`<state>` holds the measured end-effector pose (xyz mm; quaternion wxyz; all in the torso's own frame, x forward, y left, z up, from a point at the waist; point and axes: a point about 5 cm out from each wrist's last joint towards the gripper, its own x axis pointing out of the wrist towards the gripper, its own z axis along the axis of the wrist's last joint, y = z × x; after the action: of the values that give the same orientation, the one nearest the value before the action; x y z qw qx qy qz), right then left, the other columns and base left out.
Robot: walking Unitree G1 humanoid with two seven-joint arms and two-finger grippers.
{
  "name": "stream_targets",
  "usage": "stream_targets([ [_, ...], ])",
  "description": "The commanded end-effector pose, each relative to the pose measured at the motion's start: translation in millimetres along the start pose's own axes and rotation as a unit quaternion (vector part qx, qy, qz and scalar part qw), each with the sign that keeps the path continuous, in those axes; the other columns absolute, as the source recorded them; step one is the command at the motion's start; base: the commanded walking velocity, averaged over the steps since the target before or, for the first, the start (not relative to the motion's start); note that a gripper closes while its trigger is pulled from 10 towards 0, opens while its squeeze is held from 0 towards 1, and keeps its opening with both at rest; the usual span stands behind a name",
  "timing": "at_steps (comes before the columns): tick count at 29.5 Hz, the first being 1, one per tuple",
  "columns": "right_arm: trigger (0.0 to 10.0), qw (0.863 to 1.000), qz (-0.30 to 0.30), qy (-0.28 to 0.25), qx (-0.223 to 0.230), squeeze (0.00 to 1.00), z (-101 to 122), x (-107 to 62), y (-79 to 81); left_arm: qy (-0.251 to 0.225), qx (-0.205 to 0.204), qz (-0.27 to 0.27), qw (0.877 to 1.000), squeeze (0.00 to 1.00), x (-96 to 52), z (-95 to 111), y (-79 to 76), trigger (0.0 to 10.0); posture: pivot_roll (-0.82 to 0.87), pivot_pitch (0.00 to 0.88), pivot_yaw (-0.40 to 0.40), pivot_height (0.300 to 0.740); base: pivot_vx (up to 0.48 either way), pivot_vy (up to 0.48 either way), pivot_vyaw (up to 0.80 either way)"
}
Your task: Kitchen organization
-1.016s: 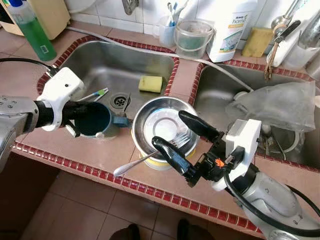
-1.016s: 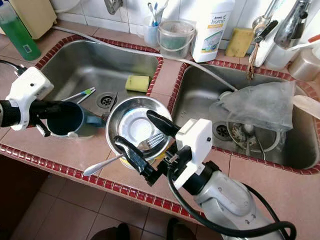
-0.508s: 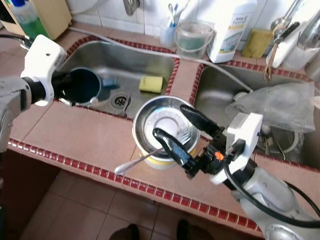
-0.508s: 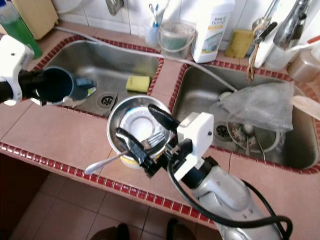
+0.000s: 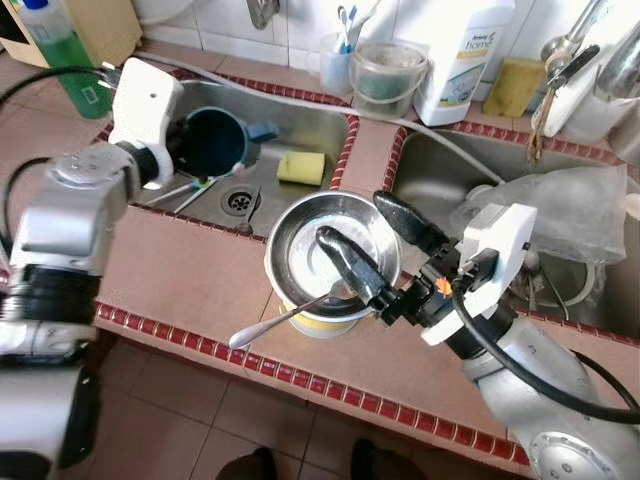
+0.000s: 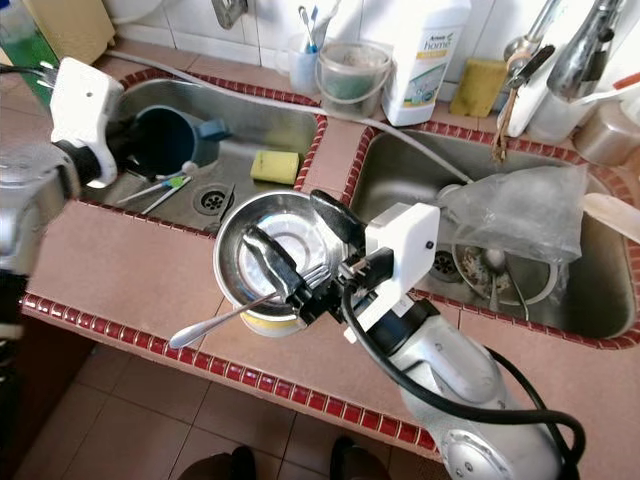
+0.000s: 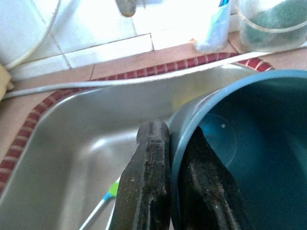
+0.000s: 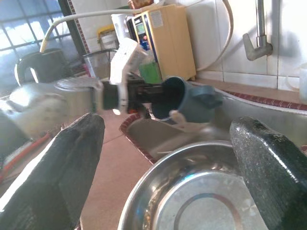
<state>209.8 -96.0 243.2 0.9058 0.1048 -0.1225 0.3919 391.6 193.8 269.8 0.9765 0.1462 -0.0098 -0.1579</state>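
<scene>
Carried up from the counter's front edge to the upper left of the frame, over the left sink basin — blue cup (image 5: 215, 142), rim pinched in left gripper (image 7: 168, 158). Could slip, held by one wall only. Nearer, centre: right gripper (image 5: 378, 250) spread over steel bowl (image 5: 300, 245), fork (image 5: 290, 315) jutting out — liable to snag. Beyond: yellow sponge (image 5: 301, 167), toothbrushes (image 5: 190, 188) below the cup.

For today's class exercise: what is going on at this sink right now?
The left gripper is shut on the rim of a blue mug, holding it above the left sink basin. The right gripper is open, its fingers straddling a steel bowl on the counter edge, with a fork resting in it.
</scene>
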Motion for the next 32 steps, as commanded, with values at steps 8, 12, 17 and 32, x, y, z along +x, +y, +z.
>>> stream_targets([
  [8,10.0,0.999,-0.032,-0.015,-0.023,0.00,21.4,-10.9,1.4,-0.004,0.015,-0.001,1.000,0.00,22.7,-5.7,-11.5,10.0,-0.16,0.263,0.016,0.740,0.000,0.000,0.00],
  [12,10.0,0.997,-0.063,-0.014,-0.033,0.00,25.3,-15.8,1.5,0.004,0.028,-0.009,1.000,0.00,30.3,-11.3,-19.1,10.0,-0.19,0.271,0.030,0.740,0.000,0.000,0.00],
  [17,10.0,0.995,-0.095,-0.006,-0.034,0.00,29.3,-24.5,0.8,0.011,0.034,-0.017,0.999,0.00,35.7,-16.1,-26.8,10.0,-0.22,0.278,0.037,0.740,0.000,0.000,0.00],
  [32,10.0,0.990,-0.137,0.013,-0.026,0.00,30.5,-30.4,2.5,0.016,0.049,-0.017,0.998,0.00,40.5,-16.1,-31.9,10.0,-0.26,0.282,0.043,0.740,0.000,0.000,0.00],
])
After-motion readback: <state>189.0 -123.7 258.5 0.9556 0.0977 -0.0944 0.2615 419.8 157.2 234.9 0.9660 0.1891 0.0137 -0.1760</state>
